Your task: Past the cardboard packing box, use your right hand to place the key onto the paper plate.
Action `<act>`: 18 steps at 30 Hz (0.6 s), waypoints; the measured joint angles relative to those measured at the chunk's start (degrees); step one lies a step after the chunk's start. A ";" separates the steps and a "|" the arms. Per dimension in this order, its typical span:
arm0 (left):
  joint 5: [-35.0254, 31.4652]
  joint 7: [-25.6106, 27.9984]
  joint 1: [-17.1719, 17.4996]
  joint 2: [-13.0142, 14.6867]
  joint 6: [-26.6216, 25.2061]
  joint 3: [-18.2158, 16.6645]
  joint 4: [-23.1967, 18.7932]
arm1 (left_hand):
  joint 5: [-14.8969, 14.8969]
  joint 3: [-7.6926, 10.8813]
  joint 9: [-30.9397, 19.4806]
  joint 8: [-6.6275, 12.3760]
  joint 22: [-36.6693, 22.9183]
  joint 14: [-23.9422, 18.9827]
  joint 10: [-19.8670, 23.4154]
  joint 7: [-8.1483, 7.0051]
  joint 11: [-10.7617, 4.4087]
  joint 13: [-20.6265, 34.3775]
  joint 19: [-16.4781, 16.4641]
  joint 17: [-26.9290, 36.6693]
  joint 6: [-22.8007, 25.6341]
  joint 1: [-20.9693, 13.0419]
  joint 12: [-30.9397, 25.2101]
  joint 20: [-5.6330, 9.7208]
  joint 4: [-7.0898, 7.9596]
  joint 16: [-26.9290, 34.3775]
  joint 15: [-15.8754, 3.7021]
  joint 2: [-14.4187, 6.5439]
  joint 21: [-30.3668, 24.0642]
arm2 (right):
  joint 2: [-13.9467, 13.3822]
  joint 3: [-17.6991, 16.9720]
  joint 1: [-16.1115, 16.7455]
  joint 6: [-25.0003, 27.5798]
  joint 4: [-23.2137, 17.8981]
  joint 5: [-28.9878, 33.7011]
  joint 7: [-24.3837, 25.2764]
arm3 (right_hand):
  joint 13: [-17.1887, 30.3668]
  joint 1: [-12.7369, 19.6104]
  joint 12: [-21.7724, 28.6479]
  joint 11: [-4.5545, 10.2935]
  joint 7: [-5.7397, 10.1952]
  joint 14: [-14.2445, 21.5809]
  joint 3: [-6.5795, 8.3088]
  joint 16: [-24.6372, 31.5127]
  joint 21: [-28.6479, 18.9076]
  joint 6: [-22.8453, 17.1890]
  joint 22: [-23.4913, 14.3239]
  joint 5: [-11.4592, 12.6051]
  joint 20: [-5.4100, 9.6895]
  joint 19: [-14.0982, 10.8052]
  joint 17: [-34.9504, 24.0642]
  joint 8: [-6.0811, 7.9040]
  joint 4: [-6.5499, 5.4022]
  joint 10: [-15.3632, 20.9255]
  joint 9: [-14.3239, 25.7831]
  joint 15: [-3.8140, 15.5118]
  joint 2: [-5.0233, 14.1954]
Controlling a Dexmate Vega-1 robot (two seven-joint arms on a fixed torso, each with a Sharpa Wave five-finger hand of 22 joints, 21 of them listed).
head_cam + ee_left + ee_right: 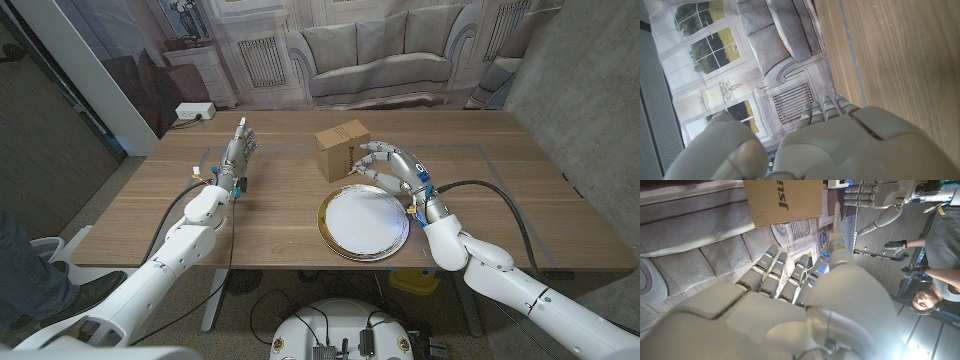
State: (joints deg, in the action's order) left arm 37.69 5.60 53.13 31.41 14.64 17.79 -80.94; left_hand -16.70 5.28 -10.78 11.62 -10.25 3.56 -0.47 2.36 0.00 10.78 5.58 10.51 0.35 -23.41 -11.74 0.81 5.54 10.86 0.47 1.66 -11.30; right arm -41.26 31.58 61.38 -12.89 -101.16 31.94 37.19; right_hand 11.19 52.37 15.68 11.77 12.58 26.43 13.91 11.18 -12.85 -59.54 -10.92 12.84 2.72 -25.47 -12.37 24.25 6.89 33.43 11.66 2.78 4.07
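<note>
The cardboard box (343,150) stands near the middle of the table, its side also close ahead in the right wrist view (782,200). The white paper plate (362,228) with a gold rim lies just in front of it, its centre bare. My right hand (391,172) hovers over the plate's far rim, right beside the box, with its fingers (771,267) curled toward the box. The key is not visible to me, and I cannot tell whether it sits inside the curled fingers. My left hand (238,152) stands upright at the table's left, fingers straight and holding nothing.
A white power strip (195,112) lies at the table's far left corner. A person (926,296) stands off to the side in the right wrist view, and a person's leg (20,262) shows beside the table's left end.
</note>
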 measured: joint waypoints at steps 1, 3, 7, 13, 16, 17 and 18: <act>0.00 0.01 0.00 0.02 -0.02 0.01 -0.09 | 0.00 0.00 0.00 0.00 0.00 0.00 0.00 0.00 0.00 0.00 0.00 0.00 0.00 -0.01 0.00 0.00 0.00 0.00 0.00 -0.01 0.00 | 0.03 -0.06 0.15 -0.06 -0.01 -0.20 -0.17 | 0.00 0.00 -0.19 0.00 0.01 0.00 0.00 0.00 0.00 -0.01 0.00 0.00 -0.08 0.07 0.00 0.00 0.00 0.00 -0.01 0.00 0.00; -0.02 0.08 0.03 0.04 -0.10 0.02 -0.22 | 0.00 0.00 0.00 0.00 0.00 0.00 0.00 0.00 0.00 0.00 0.00 0.00 0.00 -0.03 0.00 0.00 0.00 0.00 0.00 -0.03 0.00 | 0.05 -0.14 0.31 -0.11 -0.01 -0.46 -0.40 | 0.00 0.00 -0.19 0.00 0.05 0.00 -0.24 0.00 0.00 -0.05 0.00 0.00 -0.08 0.07 0.00 -0.01 -0.24 0.00 -0.03 0.00 0.00; -0.11 0.20 0.09 0.08 -0.17 0.03 -0.43 | 0.00 0.00 0.00 0.00 0.00 0.00 0.00 0.00 0.00 0.00 0.00 0.00 0.00 -0.16 0.00 0.00 0.00 0.00 0.00 -0.16 0.00 | 0.10 -0.28 0.73 -0.22 -0.05 -1.02 -0.92 | 0.00 0.00 -0.19 0.00 0.15 0.00 -0.24 0.00 0.38 -0.15 0.00 0.00 -0.07 0.07 0.00 -0.15 -0.24 0.00 -0.08 0.00 0.00; -0.25 0.39 0.18 0.15 -0.34 0.08 -0.81 | 0.00 0.00 0.00 0.00 0.00 0.00 0.00 0.00 0.00 0.00 0.00 0.00 0.00 -0.30 0.00 0.00 0.00 0.00 0.00 -0.30 0.00 | 0.13 -0.57 1.42 -0.59 -0.08 -2.00 -1.64 | 0.00 0.01 -0.19 0.00 0.15 0.01 -0.24 0.00 0.38 -0.15 -0.01 0.00 -0.07 0.07 0.00 -0.20 -0.24 0.00 -0.10 0.00 0.01; -0.27 0.41 0.18 0.15 -0.37 0.08 -0.83 | 0.00 0.00 0.00 0.00 0.00 0.00 0.00 0.00 0.00 0.00 0.00 0.00 0.00 -0.30 0.00 0.00 0.00 0.00 0.00 -0.30 0.00 | 0.14 -0.73 1.79 -0.59 -0.13 -2.05 -1.68 | 0.00 0.01 -0.19 0.00 0.15 0.01 -0.24 0.00 0.38 -0.14 -0.01 0.00 -0.07 0.07 0.00 -0.21 -0.24 0.00 -0.09 0.00 0.01; -0.27 0.41 0.18 0.15 -0.37 0.08 -0.83 | 0.00 0.00 0.00 0.00 0.00 0.00 0.00 0.00 0.00 0.00 0.00 0.00 0.00 -0.30 0.00 0.00 0.00 0.00 0.00 -0.30 0.00 | 0.13 -0.73 1.80 -0.59 -0.13 -2.05 -1.68 | 0.00 0.01 -0.19 0.00 0.14 0.01 -0.24 0.00 0.38 -0.14 -0.01 0.00 -0.07 0.07 0.00 -0.21 -0.24 0.00 -0.09 0.00 0.01; -0.29 0.42 0.18 0.15 -0.37 0.16 -0.92 | 0.00 0.00 0.00 0.00 0.00 0.00 0.00 0.00 0.00 0.00 0.00 0.00 0.00 -0.30 0.00 0.00 0.00 0.00 0.00 -0.30 0.00 | 0.14 -0.80 2.01 -0.75 -0.18 -2.70 -2.18 | 0.00 0.01 -0.19 0.00 0.14 0.01 -0.24 0.00 0.38 -0.14 -0.01 0.00 -0.08 0.07 0.00 -0.24 -0.24 0.00 -0.08 0.00 0.01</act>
State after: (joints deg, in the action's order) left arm 37.40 6.02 53.30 31.56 14.27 17.95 -81.86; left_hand -16.69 5.28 -10.78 11.62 -10.25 3.56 -0.47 2.36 0.00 10.78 5.57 10.51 0.35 -23.72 -11.74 0.81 5.55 10.86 0.47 1.36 -11.30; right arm -41.13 30.77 63.39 -13.64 -101.34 29.24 35.01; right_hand 11.19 52.38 15.49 11.78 12.72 26.44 13.67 11.18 -12.47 -59.68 -10.92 12.84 2.64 -25.40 -12.37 24.02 6.65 33.44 11.58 2.78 4.08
